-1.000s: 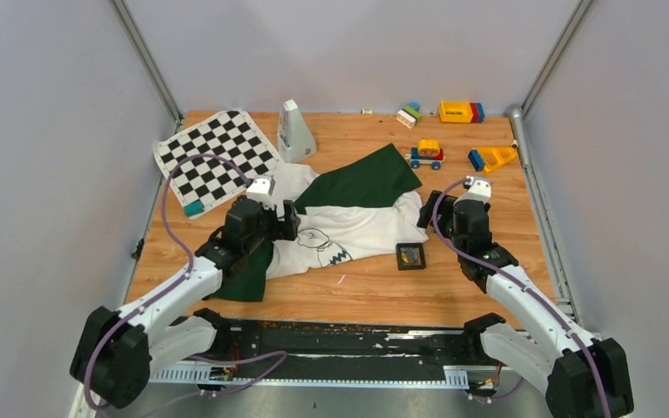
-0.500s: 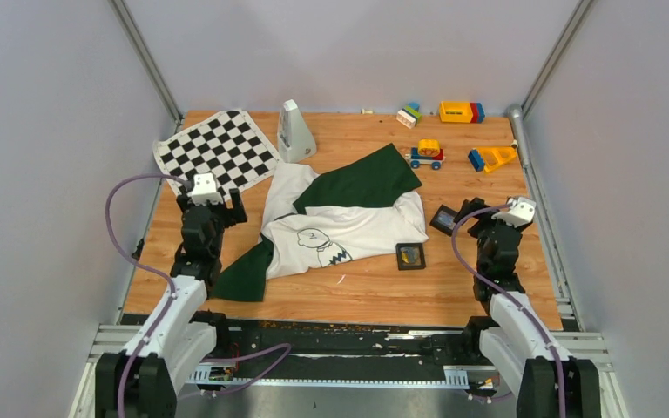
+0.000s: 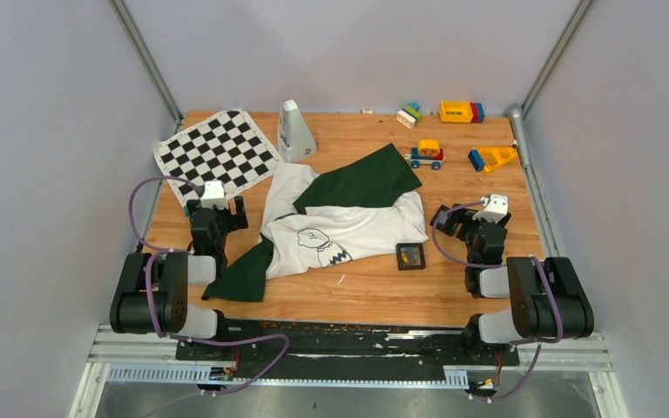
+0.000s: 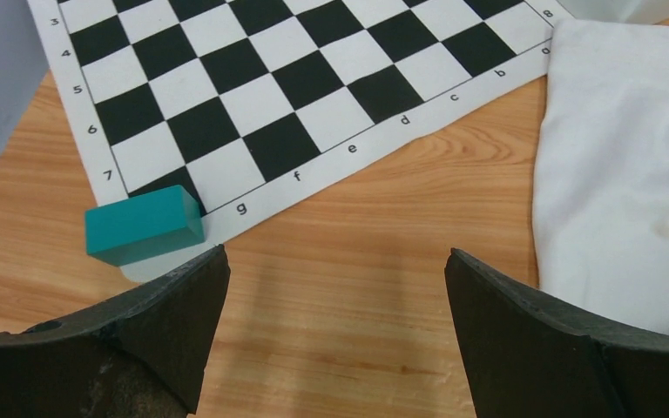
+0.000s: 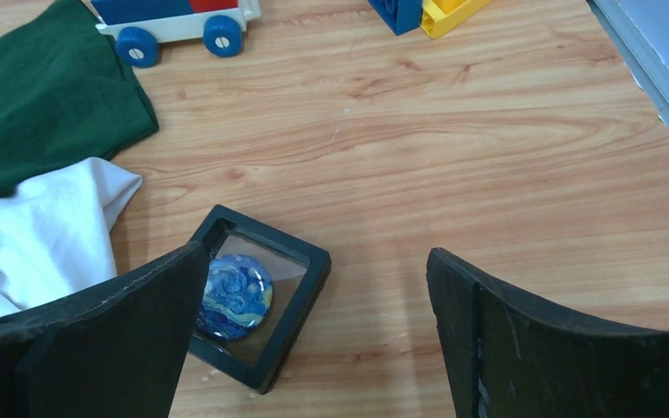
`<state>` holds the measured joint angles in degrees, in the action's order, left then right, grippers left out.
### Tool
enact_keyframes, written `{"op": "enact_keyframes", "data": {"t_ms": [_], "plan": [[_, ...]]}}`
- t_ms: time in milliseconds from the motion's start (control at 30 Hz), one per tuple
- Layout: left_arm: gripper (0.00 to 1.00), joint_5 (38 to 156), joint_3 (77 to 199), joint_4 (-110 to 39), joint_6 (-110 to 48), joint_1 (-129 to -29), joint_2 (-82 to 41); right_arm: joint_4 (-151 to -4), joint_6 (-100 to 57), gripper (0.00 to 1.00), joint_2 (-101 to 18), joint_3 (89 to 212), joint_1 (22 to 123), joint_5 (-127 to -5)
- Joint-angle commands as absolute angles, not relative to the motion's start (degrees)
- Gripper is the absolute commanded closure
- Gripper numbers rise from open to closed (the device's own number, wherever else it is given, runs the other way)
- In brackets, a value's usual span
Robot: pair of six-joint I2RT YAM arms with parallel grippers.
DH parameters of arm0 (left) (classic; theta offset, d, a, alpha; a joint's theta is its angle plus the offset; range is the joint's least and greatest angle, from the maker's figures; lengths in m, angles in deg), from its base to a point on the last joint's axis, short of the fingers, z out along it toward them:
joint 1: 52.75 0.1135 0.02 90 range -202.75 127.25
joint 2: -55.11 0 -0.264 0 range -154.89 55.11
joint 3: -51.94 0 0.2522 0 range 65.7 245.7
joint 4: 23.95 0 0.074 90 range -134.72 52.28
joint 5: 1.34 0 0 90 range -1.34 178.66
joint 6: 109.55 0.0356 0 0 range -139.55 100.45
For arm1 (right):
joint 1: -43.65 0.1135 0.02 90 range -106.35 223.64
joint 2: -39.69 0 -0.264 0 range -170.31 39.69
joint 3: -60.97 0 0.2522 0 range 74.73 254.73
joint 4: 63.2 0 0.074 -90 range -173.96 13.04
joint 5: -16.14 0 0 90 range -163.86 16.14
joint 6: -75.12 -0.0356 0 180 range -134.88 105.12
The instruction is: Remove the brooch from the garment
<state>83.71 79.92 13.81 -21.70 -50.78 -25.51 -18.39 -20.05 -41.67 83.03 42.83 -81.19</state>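
Observation:
The garment point(image 3: 340, 222), a white T-shirt with dark green sleeves and a cartoon on the chest, lies crumpled mid-table. Its white cloth point(image 4: 627, 174) fills the right of the left wrist view, and a green sleeve point(image 5: 43, 96) shows in the right wrist view. A small yellowish piece, the brooch point(image 3: 410, 254), lies in a black square tray point(image 3: 400, 264) off the shirt's right hem. My left gripper point(image 3: 216, 212) point(image 4: 337, 252) stands open over bare wood left of the shirt. My right gripper point(image 3: 477, 221) point(image 5: 316, 251) is open and empty, right of the shirt.
A second black frame point(image 5: 300, 296) point(image 3: 442, 218) holding a blue swirled disc point(image 5: 235, 296) lies by my right gripper's left finger. A chequered mat point(image 3: 218, 157) point(image 4: 296, 78) with a teal block point(image 4: 144, 225) is at the back left. Toy blocks and a car point(image 3: 425, 154) stand at the back right.
Both arms have moved away from the garment, out to the sides. The right gripper moved aside; the second black frame is now uncovered.

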Motion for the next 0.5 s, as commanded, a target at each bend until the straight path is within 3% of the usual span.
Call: {"op": "enact_keyframes", "data": {"t_ms": [0, 467], "plan": [[0.00, 88.69, 82.92, 19.68, -19.71, -50.54, -25.35, -17.01, -19.57, 0.00, -39.55, 86.51, 42.16, -79.15], [0.00, 91.07, 83.06, 19.15, -18.16, -50.49, -25.71, -16.96, -19.62, 0.00, -39.54, 86.42, 42.05, -78.88]]}}
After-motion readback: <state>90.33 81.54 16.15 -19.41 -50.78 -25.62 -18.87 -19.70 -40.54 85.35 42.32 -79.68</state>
